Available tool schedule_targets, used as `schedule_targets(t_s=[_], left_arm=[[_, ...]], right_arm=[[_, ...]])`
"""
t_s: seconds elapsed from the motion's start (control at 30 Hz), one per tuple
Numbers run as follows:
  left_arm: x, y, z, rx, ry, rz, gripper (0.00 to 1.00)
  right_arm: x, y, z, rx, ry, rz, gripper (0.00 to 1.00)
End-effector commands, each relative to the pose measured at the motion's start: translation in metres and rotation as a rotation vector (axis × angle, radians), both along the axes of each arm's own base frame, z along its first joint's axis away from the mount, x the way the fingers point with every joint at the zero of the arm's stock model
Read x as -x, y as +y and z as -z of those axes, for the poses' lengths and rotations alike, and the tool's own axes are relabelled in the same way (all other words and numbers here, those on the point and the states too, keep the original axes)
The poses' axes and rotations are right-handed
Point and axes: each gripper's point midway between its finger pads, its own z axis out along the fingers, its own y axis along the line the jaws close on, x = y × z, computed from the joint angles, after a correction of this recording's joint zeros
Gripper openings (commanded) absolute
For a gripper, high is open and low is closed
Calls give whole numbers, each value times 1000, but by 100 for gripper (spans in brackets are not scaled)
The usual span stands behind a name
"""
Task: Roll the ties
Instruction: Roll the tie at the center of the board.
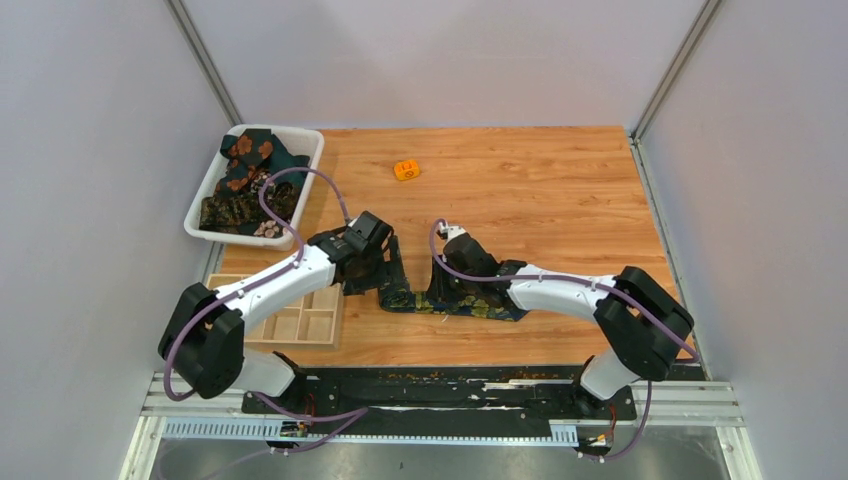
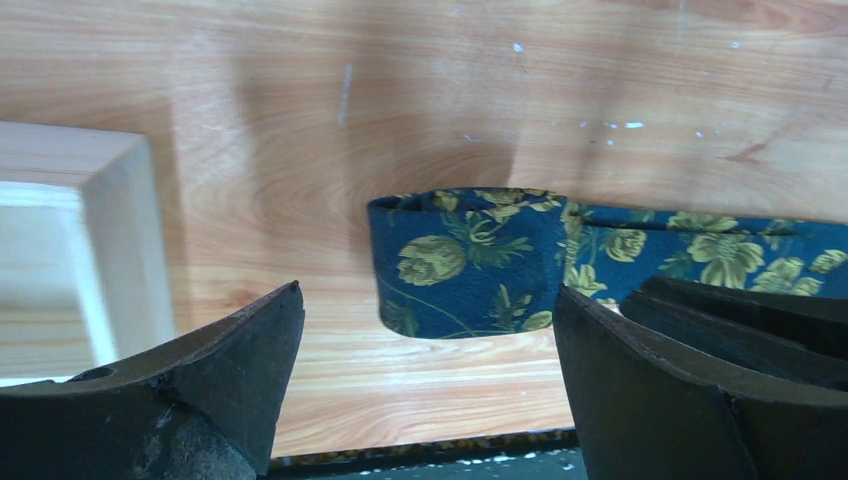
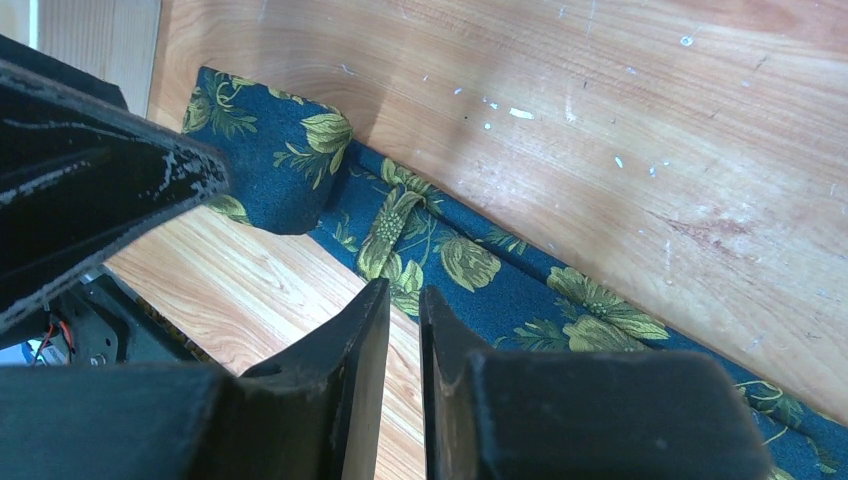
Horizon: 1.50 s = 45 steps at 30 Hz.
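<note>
From where I stand, the left arm (image 1: 280,285) and the right arm (image 1: 560,292) both bend inward toward each other with wrists low, the left pincer (image 2: 428,295) with jaws spread wide, the right pincer (image 3: 403,290) with jaws drawn almost together, a thin slit between.

Count on desk (image 1: 540,190): navy tie (image 2: 470,262), 1. White bin (image 1: 208,185), 1, with a heap of dark floral ties (image 1: 245,185) in it; the tangle does not allow an exact number, more than one. Orange piece (image 1: 406,170), 1. Wooden compartment tray (image 1: 322,325), 1; cells partly hidden, not counted. Hands, 2: left hand (image 2: 428,300), right hand (image 3: 403,290).
</note>
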Motion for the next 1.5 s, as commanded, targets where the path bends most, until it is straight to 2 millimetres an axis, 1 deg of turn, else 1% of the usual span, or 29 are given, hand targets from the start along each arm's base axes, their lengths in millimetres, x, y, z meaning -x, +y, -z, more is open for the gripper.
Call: schedule_targets(t_s=[0.0,0.1,0.17,0.53,0.67,0.77,0.87,1.13,1.17,1.27,1.47], left_arm=[[-11,-28,-14,199,-53,-75,100],[-11,-35,-10,275,-39,-119,100],[-10,-37,-5,296,-28,-147,100],[-5,-26,19,253,12,-216,100],[-2,-24,28,241,24,-222,97],[-1,-25,33,254,24,-222,94],[-2,-27,37,265,21,-211,87],[-2,-28,39,287,-25,-157,63],[-2,-27,39,286,-32,-151,60],[-1,-27,34,295,-61,-114,57],[3,-19,35,217,-82,6,56]], right_arm=[[-11,12,-11,-43,-43,-10,18],[-11,9,-9,-34,-48,-5,18],[-11,7,-7,-30,-47,-1,18],[-8,2,5,-21,-27,0,18],[-7,2,8,-16,-17,1,18],[-7,1,11,-11,-12,2,18],[-6,1,15,-4,-4,0,17],[-9,2,29,24,21,2,17],[-13,6,28,8,9,1,17],[-15,8,32,12,15,-1,16],[-20,9,39,24,22,-2,16]])
